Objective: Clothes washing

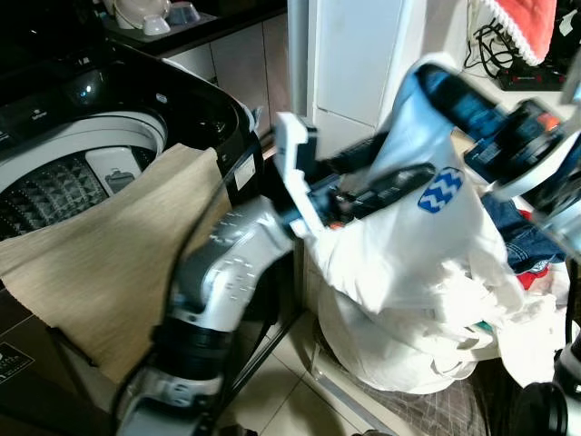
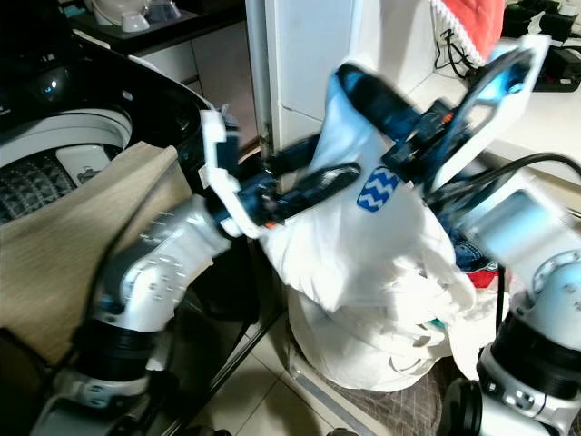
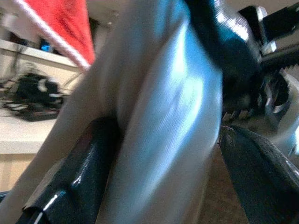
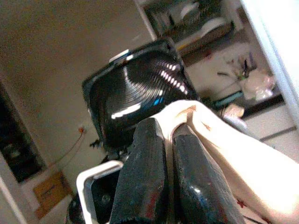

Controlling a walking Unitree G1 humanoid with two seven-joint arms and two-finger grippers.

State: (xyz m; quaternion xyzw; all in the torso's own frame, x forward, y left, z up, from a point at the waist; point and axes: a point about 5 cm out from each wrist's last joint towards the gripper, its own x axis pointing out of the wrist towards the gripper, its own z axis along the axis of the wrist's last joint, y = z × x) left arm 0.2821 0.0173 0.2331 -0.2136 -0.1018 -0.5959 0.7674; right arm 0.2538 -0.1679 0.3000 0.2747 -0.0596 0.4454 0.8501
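Observation:
A white garment (image 1: 408, 245) with a blue wave logo (image 1: 440, 191) hangs in the air above a heap of white laundry (image 1: 408, 350). My right gripper (image 4: 169, 130) is shut on its top edge, with the cloth pinched between the fingers; it appears blurred at the garment's top (image 1: 440, 86). My left gripper (image 1: 404, 162) reaches in from the washing machine side at the height of the logo. Its two fingers stand apart, one on each side of a fold of the garment (image 3: 163, 140).
A top-loading washing machine (image 1: 82, 136) stands open at the left, with a beige cloth (image 1: 109, 254) draped over its front rim. Blue clothes (image 1: 513, 232) lie behind the heap. A red cloth (image 1: 522, 23) hangs above a counter with cables (image 1: 517, 77). A white cabinet (image 1: 354, 54) stands behind.

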